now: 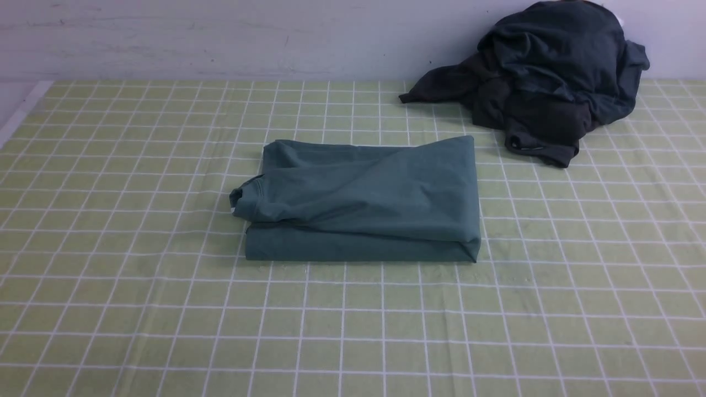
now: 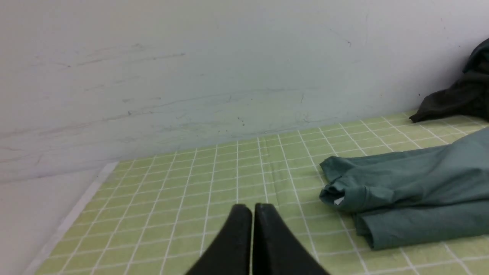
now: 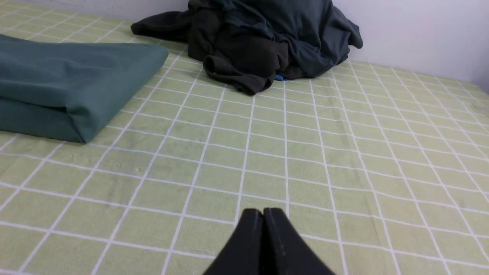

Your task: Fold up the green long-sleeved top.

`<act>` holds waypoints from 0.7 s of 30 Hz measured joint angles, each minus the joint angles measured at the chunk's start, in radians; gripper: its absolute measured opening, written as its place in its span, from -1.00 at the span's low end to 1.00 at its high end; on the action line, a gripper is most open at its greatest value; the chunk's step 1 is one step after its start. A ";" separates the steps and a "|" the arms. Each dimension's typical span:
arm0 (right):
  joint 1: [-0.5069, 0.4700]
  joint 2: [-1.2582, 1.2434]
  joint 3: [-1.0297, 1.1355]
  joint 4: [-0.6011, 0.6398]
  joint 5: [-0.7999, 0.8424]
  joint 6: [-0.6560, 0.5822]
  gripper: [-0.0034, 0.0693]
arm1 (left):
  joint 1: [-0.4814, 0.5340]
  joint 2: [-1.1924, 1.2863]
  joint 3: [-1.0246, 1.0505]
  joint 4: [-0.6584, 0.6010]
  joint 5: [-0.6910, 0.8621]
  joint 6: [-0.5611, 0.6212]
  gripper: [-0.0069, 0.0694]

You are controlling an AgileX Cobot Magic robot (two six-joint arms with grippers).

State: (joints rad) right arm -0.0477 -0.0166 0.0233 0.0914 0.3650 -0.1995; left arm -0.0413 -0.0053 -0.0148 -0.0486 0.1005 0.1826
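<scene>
The green long-sleeved top point(image 1: 364, 201) lies folded into a thick rectangle in the middle of the checked cloth, its ribbed neck bunched at the left end. The left wrist view shows that end of the top point(image 2: 412, 191) with a bit of white label. My left gripper point(image 2: 252, 208) is shut, empty, above bare cloth to the left of the top. The right wrist view shows the top's other end point(image 3: 72, 88). My right gripper point(image 3: 263, 211) is shut on nothing, over cloth well to the right of it. Neither arm appears in the front view.
A heap of dark charcoal and navy-grey garments point(image 1: 546, 82) sits at the back right against the pale wall point(image 1: 220, 38); the heap point(image 3: 263, 42) lies beyond the top's right end. The green checked cloth point(image 1: 165, 309) covers the table; its left edge point(image 2: 72, 217) shows white.
</scene>
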 joint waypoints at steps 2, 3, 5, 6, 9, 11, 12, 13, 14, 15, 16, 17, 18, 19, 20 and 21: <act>0.000 0.000 0.000 0.000 0.001 0.000 -0.94 | -0.001 -0.006 0.036 0.000 0.065 0.000 -0.83; 0.000 0.000 0.000 0.000 0.001 0.000 -0.94 | -0.001 -0.006 0.039 0.000 0.110 0.000 -0.83; 0.000 0.000 -0.001 -0.001 0.003 0.001 -0.94 | -0.001 -0.006 0.043 0.002 0.215 0.000 -0.83; 0.000 0.000 -0.001 -0.001 0.003 0.001 -0.94 | -0.001 -0.006 0.043 0.003 0.225 0.000 -0.83; 0.000 0.000 -0.001 -0.002 0.003 0.001 -0.94 | -0.001 -0.006 0.035 0.006 0.262 0.000 -0.83; 0.000 0.000 -0.001 -0.001 0.003 0.001 -0.94 | -0.001 -0.006 0.034 0.006 0.266 -0.004 -0.83; 0.000 0.000 -0.001 -0.001 0.003 0.001 -0.94 | -0.001 -0.006 0.034 0.006 0.266 -0.004 -0.83; 0.000 0.000 -0.001 -0.001 0.003 0.002 -0.94 | -0.001 -0.006 0.034 0.006 0.266 -0.011 -0.83; 0.000 0.000 -0.001 -0.001 0.003 0.002 -0.94 | -0.001 -0.006 0.034 0.006 0.266 -0.019 -0.83; 0.000 0.000 -0.001 -0.001 0.003 0.002 -0.94 | -0.001 -0.006 0.034 0.006 0.266 -0.025 -0.83; 0.000 0.000 -0.001 -0.002 0.003 0.002 -0.94 | -0.001 -0.006 0.034 0.006 0.266 -0.027 -0.83; 0.000 0.000 -0.001 -0.002 0.003 0.002 -0.94 | -0.001 -0.006 0.034 0.006 0.266 -0.035 -0.83; 0.000 0.000 -0.001 -0.002 0.003 0.002 -0.94 | -0.001 -0.006 0.034 0.006 0.266 -0.037 -0.83; 0.000 0.000 -0.001 -0.002 0.003 0.002 -0.94 | -0.001 -0.006 0.034 0.006 0.266 -0.038 -0.83; 0.000 0.000 -0.001 -0.002 0.003 0.002 -0.94 | -0.001 -0.006 0.034 0.006 0.266 -0.040 -0.83; 0.000 0.000 -0.001 -0.002 0.003 0.002 -0.94 | -0.001 -0.006 0.034 0.006 0.263 -0.043 -0.83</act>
State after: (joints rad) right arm -0.0477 -0.0166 0.0222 0.0893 0.3683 -0.1977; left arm -0.0424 -0.0109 0.0196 -0.0423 0.3636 0.1397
